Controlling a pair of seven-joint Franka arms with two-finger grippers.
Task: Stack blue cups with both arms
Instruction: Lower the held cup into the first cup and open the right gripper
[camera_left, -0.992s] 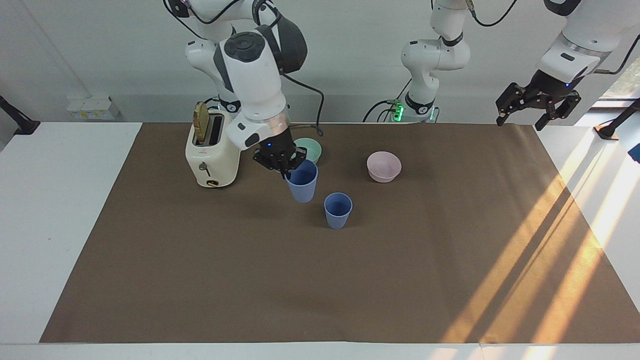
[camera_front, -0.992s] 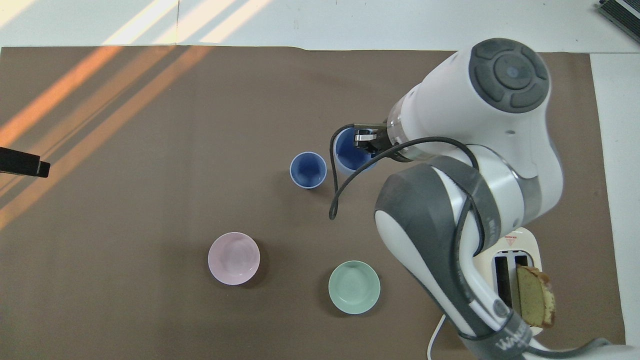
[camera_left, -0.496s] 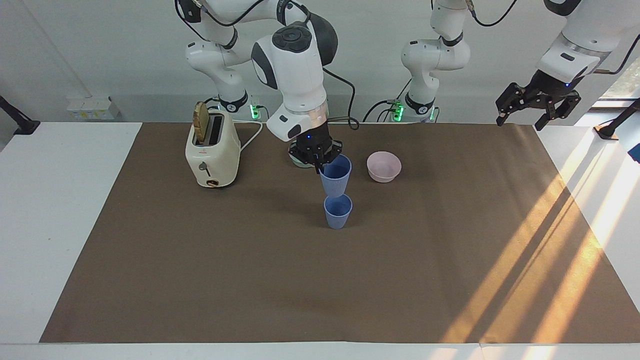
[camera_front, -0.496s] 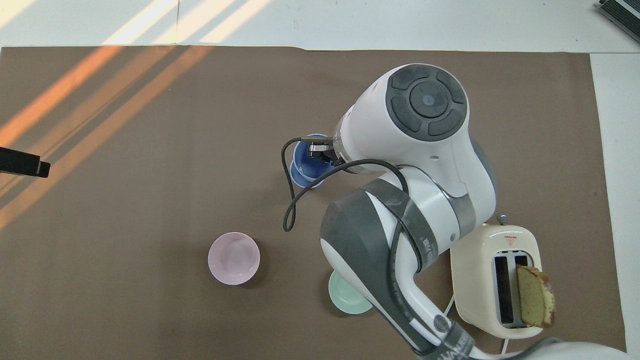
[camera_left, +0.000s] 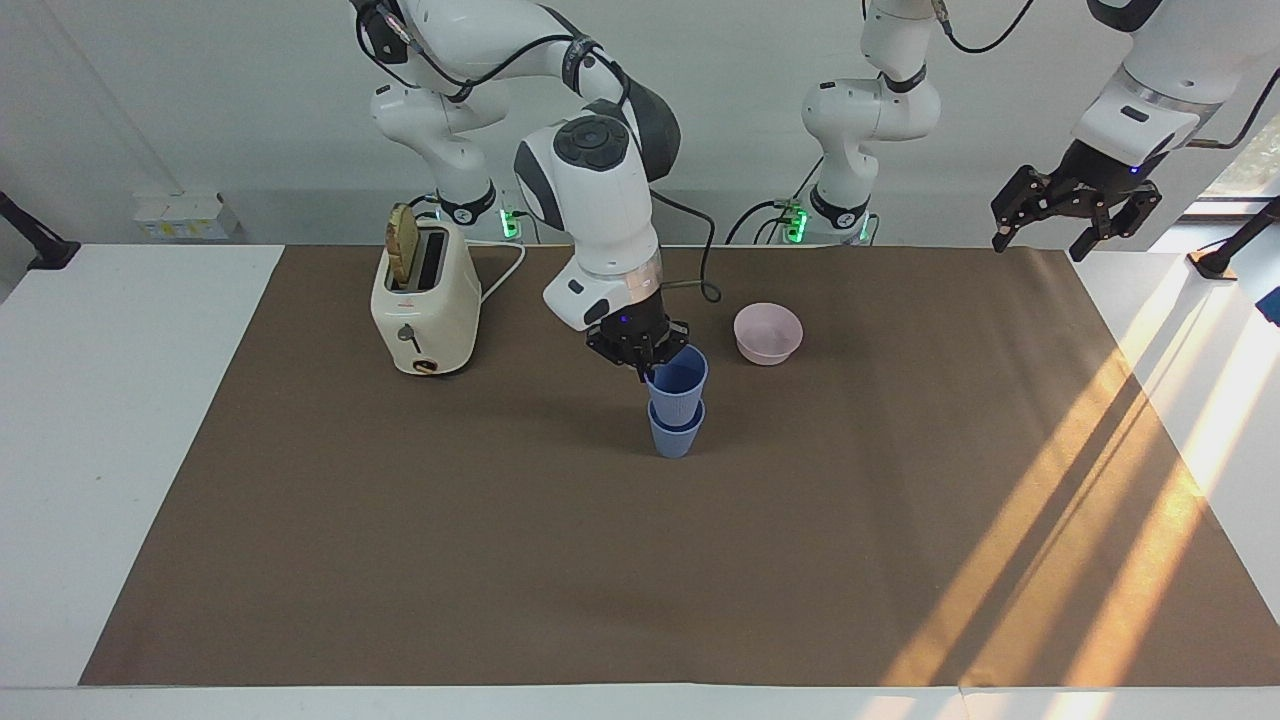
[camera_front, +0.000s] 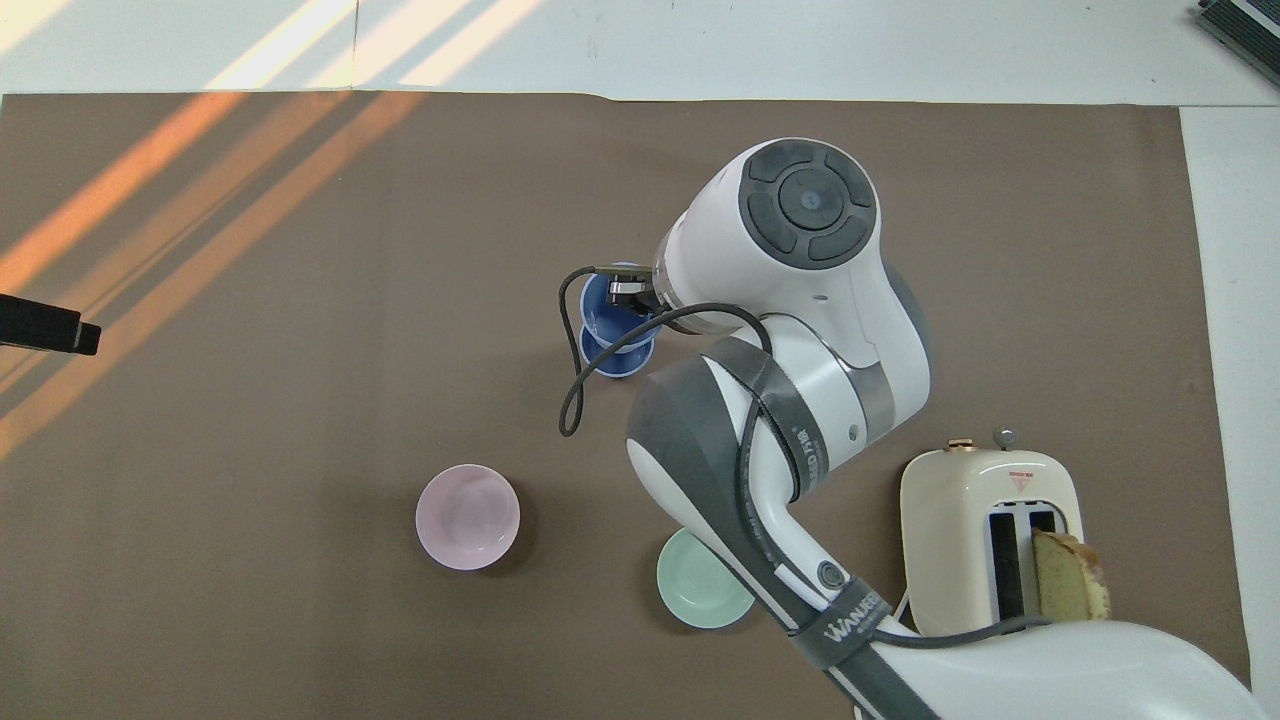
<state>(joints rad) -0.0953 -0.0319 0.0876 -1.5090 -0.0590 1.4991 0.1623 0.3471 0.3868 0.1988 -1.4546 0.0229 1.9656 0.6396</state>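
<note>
Two blue cups stand in the middle of the brown mat. My right gripper (camera_left: 646, 366) is shut on the rim of the upper blue cup (camera_left: 679, 386) and holds it partly sunk into the lower blue cup (camera_left: 676, 433), which stands on the mat. In the overhead view the held cup (camera_front: 606, 306) overlaps the lower cup (camera_front: 617, 363), with the right gripper (camera_front: 629, 292) at its rim. My left gripper (camera_left: 1045, 236) is open and empty, raised over the mat's corner at the left arm's end; it waits.
A cream toaster (camera_left: 425, 300) with a bread slice stands toward the right arm's end. A pale pink bowl (camera_left: 767, 332) sits nearer the robots than the cups. A mint-green bowl (camera_front: 700, 596) shows partly under the right arm in the overhead view.
My right gripper carried its blue cup from beside the other cup to over it, then lowered it into the other cup. The left arm has not moved.
</note>
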